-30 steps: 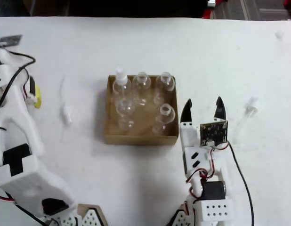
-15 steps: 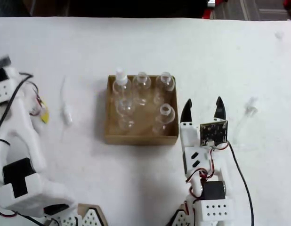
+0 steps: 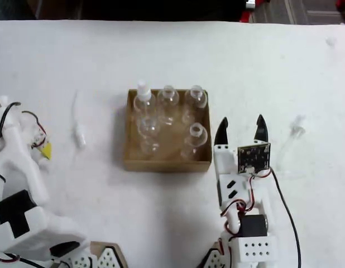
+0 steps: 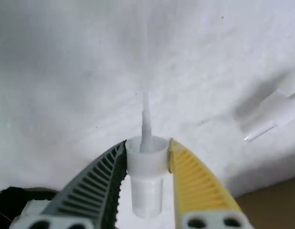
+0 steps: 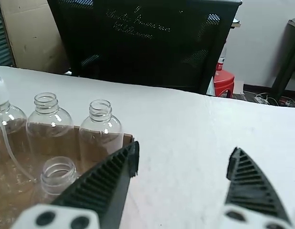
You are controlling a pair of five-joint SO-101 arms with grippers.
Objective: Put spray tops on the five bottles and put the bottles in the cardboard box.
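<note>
The left end effector (image 4: 146, 144) grips a spray top (image 4: 146, 183) at its collar, tube free for insertion, while the right end effector (image 3: 240, 126) stands open beside the box (image 3: 167, 166).

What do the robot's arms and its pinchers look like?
The left arm and right arm are chunky white plastic with black motor blocks and thin red and black wires. The left gripper has one grey ribbed finger and one yellow one. The right gripper has two pointed black ribbed fingers, with a small dark circuit board behind them.
</note>
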